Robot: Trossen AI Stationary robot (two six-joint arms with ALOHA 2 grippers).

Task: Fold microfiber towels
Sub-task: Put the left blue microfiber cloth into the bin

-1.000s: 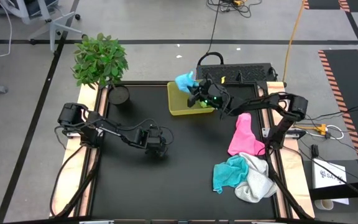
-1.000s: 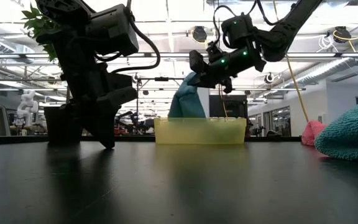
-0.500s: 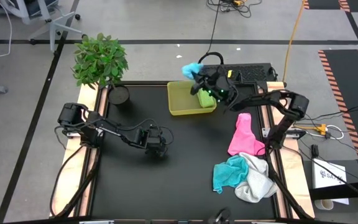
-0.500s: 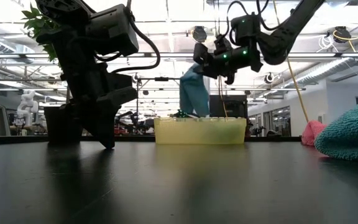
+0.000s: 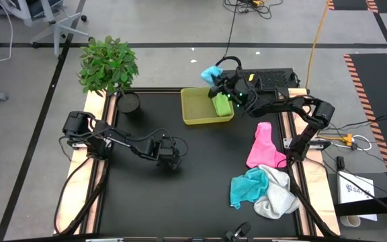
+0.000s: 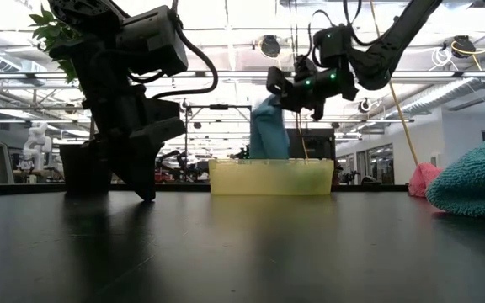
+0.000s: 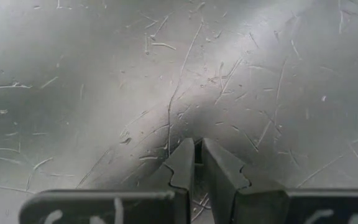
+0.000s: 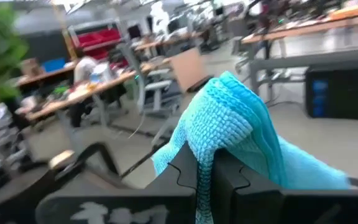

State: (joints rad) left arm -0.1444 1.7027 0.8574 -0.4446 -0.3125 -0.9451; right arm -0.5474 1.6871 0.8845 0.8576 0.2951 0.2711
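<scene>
My right gripper [image 5: 219,82] is shut on the light blue towel [image 5: 211,72], high over the far rim of the yellow-green tray [image 5: 192,107]. The towel hangs below the gripper in the low view [image 6: 269,128]. A lime green towel [image 5: 221,105] lies in the tray. The pink towel [image 5: 263,146], teal towel [image 5: 247,187] and white towel [image 5: 278,197] lie heaped at the table's right side. My left gripper [image 5: 174,161] is shut and empty, pointing down at the table top [image 7: 197,152] left of the middle. My right gripper pinches a bunched fold of the light blue towel [image 8: 205,163] between its two fingers; the cloth drapes over the fingertips. The towel hangs slack below the gripper [image 6: 269,135]. Its lower end is hidden behind the tray wall [image 6: 269,177].
A potted plant [image 5: 108,64] stands at the table's far left corner. The black table top [image 5: 200,175] is bare between the two arms and along the near edge. The towel heap shows large at the right of the low view [image 6: 474,181].
My right gripper has risen from over the tray and gone toward the table's far edge, shut on the light blue towel. The towel has been drawn up out of the tray and now hangs lengthwise. The lime green towel in the tray has come into view.
</scene>
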